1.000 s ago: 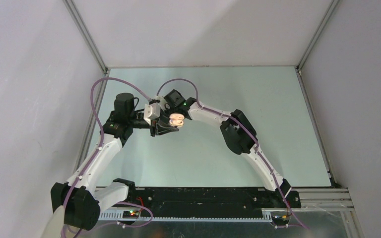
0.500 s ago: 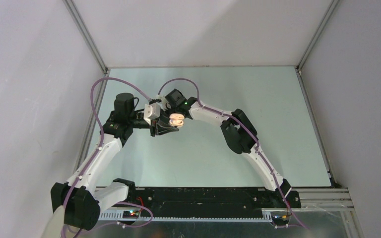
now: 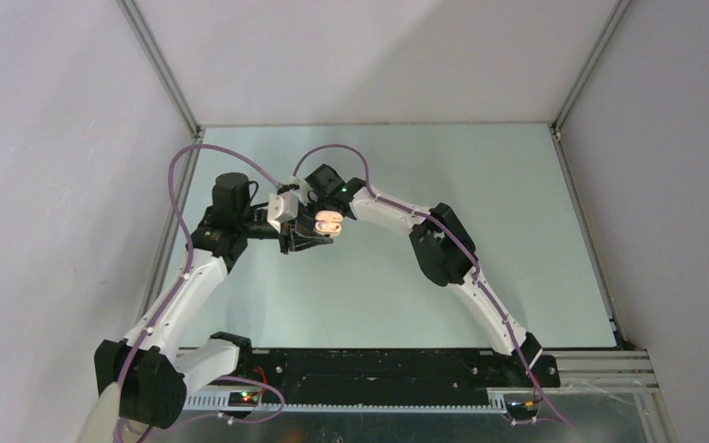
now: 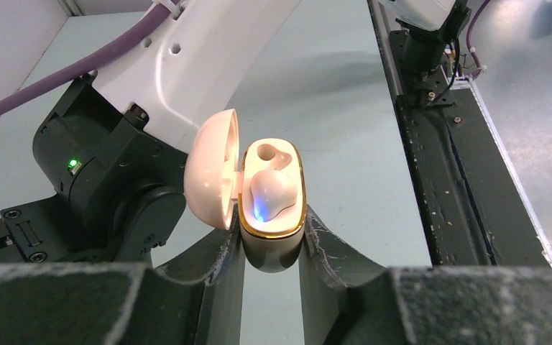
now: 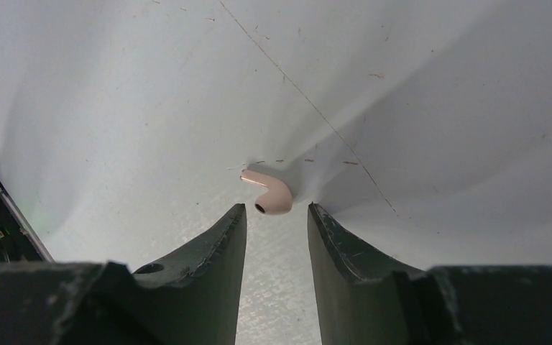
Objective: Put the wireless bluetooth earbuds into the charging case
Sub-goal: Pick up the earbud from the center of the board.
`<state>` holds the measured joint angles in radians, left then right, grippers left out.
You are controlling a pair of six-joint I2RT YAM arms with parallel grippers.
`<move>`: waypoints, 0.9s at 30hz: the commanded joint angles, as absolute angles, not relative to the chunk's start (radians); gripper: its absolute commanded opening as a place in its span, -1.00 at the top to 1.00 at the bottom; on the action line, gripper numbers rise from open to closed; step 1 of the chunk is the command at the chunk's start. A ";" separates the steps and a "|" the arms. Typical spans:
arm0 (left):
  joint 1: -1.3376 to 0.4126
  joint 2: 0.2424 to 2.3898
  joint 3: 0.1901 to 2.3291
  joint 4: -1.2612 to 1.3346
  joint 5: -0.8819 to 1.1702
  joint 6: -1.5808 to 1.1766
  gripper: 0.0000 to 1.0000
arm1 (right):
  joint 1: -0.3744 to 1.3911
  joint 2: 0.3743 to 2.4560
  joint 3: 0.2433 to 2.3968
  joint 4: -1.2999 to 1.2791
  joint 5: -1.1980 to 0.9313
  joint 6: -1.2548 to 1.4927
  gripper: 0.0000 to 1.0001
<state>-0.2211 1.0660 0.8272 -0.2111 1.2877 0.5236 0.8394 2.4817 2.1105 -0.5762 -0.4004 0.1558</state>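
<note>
Earbud (image 5: 267, 194) on table (image 5: 115, 108): tiny, light, slick; we would pinch its bulb. Right hand (image 5: 276, 215) parted, empty; left hand (image 4: 272, 221) clamps case (image 4: 273, 250).

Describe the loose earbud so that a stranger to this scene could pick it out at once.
Start at the right gripper, over the pale table. Just beyond its fingertips lies the earbud: tiny, cream-pink, bent like an elbow, with a dark hole at one end. Unlike its twin, seated in the open charging case that the left gripper holds, it lies loose on the table.
</note>
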 commanded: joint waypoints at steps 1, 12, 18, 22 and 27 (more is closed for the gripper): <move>-0.214 1.051 0.846 -0.184 1.318 0.526 1.00 | 0.843 2.539 2.137 -0.649 -0.377 0.139 0.17; -0.214 1.046 0.848 -0.184 1.326 0.524 1.00 | 0.843 2.552 2.158 -0.644 -0.409 0.168 0.13; -0.214 1.046 0.848 -0.183 1.325 0.524 1.00 | 0.843 2.552 2.157 -0.644 -0.424 0.167 0.17; -0.214 1.046 0.848 -0.184 1.325 0.524 1.00 | 0.845 2.553 2.162 -0.646 -0.422 0.166 0.20; -0.213 1.045 0.848 -0.185 1.325 0.524 1.00 | 0.846 2.557 2.168 -0.650 -0.426 0.164 0.17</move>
